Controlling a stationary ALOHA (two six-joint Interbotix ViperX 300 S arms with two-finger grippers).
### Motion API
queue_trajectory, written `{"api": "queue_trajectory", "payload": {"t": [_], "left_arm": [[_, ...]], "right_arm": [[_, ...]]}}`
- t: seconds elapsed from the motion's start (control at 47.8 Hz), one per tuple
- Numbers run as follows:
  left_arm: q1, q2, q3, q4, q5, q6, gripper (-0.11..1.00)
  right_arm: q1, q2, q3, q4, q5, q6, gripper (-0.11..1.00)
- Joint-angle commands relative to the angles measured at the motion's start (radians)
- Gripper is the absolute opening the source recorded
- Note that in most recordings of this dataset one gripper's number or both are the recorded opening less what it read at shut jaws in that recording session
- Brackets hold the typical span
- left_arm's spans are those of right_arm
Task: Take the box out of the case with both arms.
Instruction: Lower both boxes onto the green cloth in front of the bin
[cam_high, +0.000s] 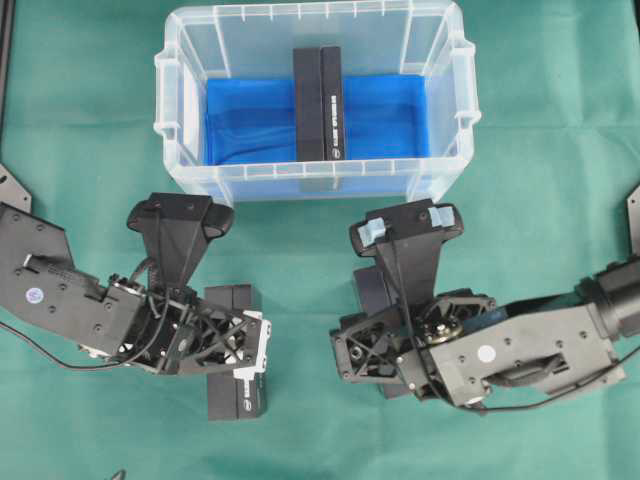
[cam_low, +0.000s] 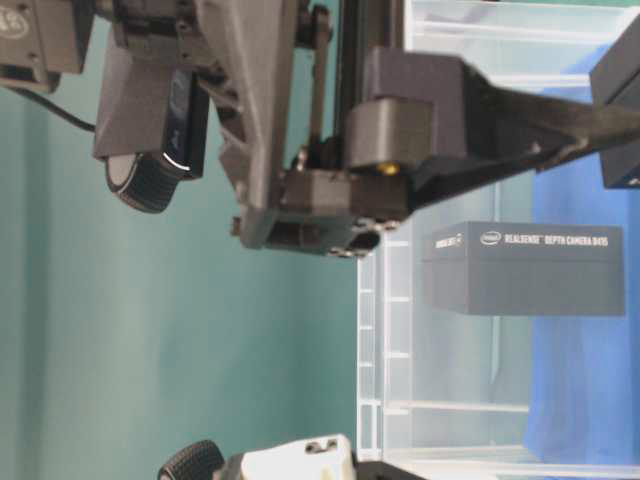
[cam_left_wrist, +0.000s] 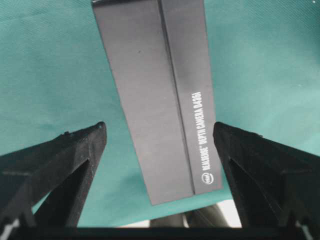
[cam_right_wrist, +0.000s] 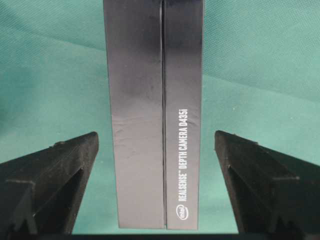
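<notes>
Underneath, green cloth (cam_high: 300, 270) covers the table around the case (cam_high: 440, 180).

Between the left tool's (cam_left_wrist: 160, 135) matt, grainy black plastic fingers (cam_left_wrist: 75, 150) lies a smooth, satin dark box (cam_left_wrist: 160, 100). Green woven cloth covers the tabletop (cam_high: 540, 180). The case (cam_high: 180, 170) is clear glossy plastic, lined with shiny blue cloth (cam_high: 250, 120).

I read even, diffuse light, soft shadows only. Mild glare on the clear plastic storage bin (cam_high: 190, 60). Table-level view: near black arm parts (cam_low: 300, 120) out of focus. Wrist views sharp on the dark boxes (cam_right_wrist: 155, 115).
</notes>
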Motion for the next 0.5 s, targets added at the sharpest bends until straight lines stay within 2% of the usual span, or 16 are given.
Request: {"api": "queue_trajectory", "payload": {"t": [0.0,0.105,0.209,0.481], "left_arm": [[0.003,-0.032,-0.043,0.005,0.021,0.002,0.91],[0.003,-0.032,-0.086,0.006,0.072,0.011,0.91],[0.006,-0.032,-0.141,0.011,0.146,0.052,0.91],[0.049,-0.031,-0.359,0.032,0.400,0.163,0.91]], "right_arm": [[0.006,-0.054,-0.025,-0.003,0.005,-0.002,0.93],[0.005,-0.081,-0.044,-0.009,0.037,-0.008,0.93],[0.005,-0.106,-0.074,-0.018,0.103,-0.015,0.93],[0.000,-0.164,-0.202,-0.060,0.298,-0.075,0.93]]}}
